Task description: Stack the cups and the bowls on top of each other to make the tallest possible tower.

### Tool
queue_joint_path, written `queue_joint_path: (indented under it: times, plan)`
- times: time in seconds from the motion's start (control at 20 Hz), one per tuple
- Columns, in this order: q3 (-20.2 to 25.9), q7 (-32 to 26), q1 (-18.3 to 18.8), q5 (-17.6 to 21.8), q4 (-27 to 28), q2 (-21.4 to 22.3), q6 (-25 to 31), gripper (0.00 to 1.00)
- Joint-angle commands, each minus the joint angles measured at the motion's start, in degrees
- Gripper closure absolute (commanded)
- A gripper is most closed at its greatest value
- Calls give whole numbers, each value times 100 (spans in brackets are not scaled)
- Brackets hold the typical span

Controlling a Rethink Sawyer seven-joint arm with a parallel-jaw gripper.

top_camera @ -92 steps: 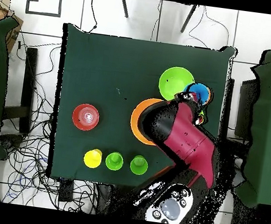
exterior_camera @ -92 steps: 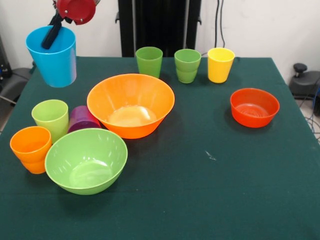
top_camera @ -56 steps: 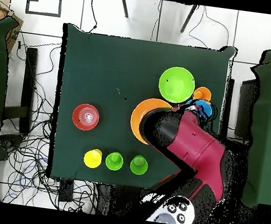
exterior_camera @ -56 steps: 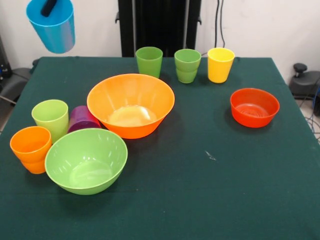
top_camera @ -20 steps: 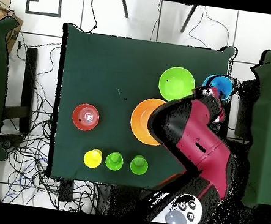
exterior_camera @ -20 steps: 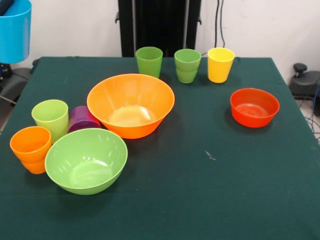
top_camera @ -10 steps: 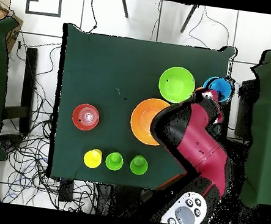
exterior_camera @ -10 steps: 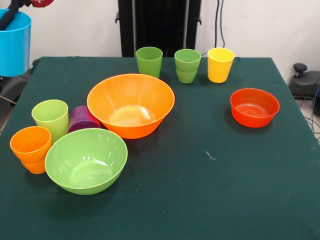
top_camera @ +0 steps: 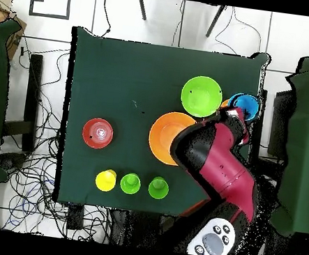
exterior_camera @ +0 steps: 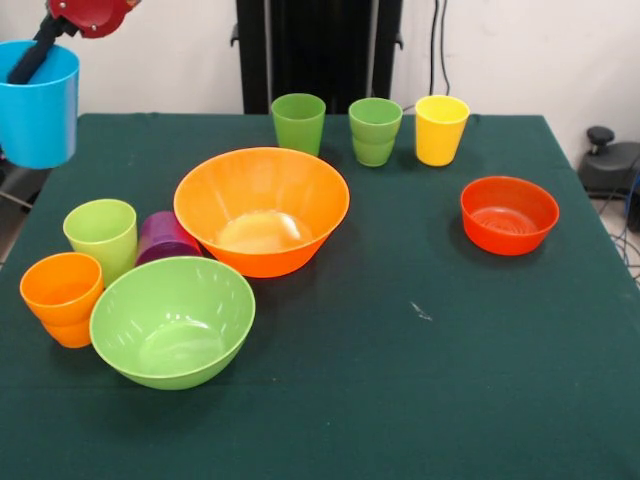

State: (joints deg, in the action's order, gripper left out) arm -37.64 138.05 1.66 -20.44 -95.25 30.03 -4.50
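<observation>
At the upper left of the front view the gripper [exterior_camera: 30, 62] holds the blue cup [exterior_camera: 38, 104] by its rim, one dark finger reaching down inside it, the cup lifted clear and hanging over the desk [exterior_camera: 400, 380] at its left edge. The lower right half of the desk is bare cloth, the widest open room; the left side is crowded. There the large orange bowl [exterior_camera: 262, 208] and the lime-green bowl [exterior_camera: 172, 320] sit close together, with the purple cup [exterior_camera: 164, 238] squeezed between them and the lime cup [exterior_camera: 101, 236], and an orange cup at the lower left. Along the top edge stand a dark green cup [exterior_camera: 298, 123], a green cup, and a yellow cup [exterior_camera: 441, 129]. The red-orange bowl [exterior_camera: 508, 214] sits alone at the right. All bowls look empty. The overhead view shows the red arm [top_camera: 216, 162] covering part of the orange bowl and hiding the small cups beside it, with the blue cup at the desk's right edge.
</observation>
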Motion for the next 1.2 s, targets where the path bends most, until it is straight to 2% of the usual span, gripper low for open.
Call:
queue_joint_path:
  times: [0.05,0.25,1.2]
  plan:
    - [790,992,-22,-103,-365,-279,-142,100]
    - [214,1015,-497,-478,-248,-569,336,100]
    - [-938,1498,-2216,-2153,-605,-1377,1134,100]
